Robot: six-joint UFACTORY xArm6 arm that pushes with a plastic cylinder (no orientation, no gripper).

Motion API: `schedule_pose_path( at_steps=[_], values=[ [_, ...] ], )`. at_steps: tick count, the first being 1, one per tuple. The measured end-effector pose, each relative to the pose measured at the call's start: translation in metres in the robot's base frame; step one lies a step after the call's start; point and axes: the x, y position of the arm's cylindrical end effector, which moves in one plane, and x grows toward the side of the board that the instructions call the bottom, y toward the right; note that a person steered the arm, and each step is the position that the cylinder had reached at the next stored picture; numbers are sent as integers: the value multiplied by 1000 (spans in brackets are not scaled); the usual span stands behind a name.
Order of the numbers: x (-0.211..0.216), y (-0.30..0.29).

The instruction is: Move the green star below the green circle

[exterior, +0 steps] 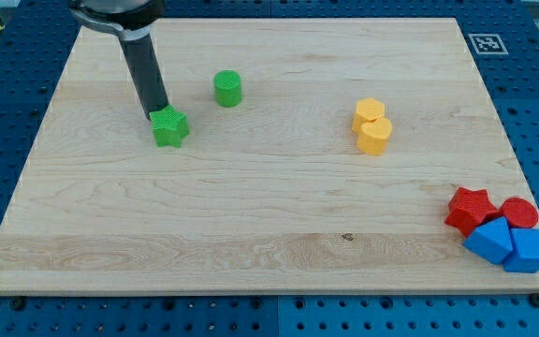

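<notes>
The green star is seen on the wooden board, toward the view's left and bottom of the green circle, apart from it. My tip is pressed against the star's upper-left edge; no gripper is fitted.

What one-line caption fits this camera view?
My tip touches the green star's upper-left edge; the green circle sits up-right of it.

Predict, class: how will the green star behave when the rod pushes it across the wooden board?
The green star looks squat and flat-based, so it should slide rather than roll or tip. My tip meets it at its upper-left edge, off-centre, so it may spin as it moves. It seems rigid and small, probably light.
</notes>
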Motion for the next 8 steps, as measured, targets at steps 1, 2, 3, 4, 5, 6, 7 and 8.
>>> schedule_pose_path(
  at_steps=[1, 2, 3, 4, 5, 6, 7, 8],
  values=[
    [-2, -35],
    [3, -52],
    [26, -31],
    [43, -2],
    [43, 21],
    [43, 33],
    [43, 43],
    [38, 46]
  ],
)
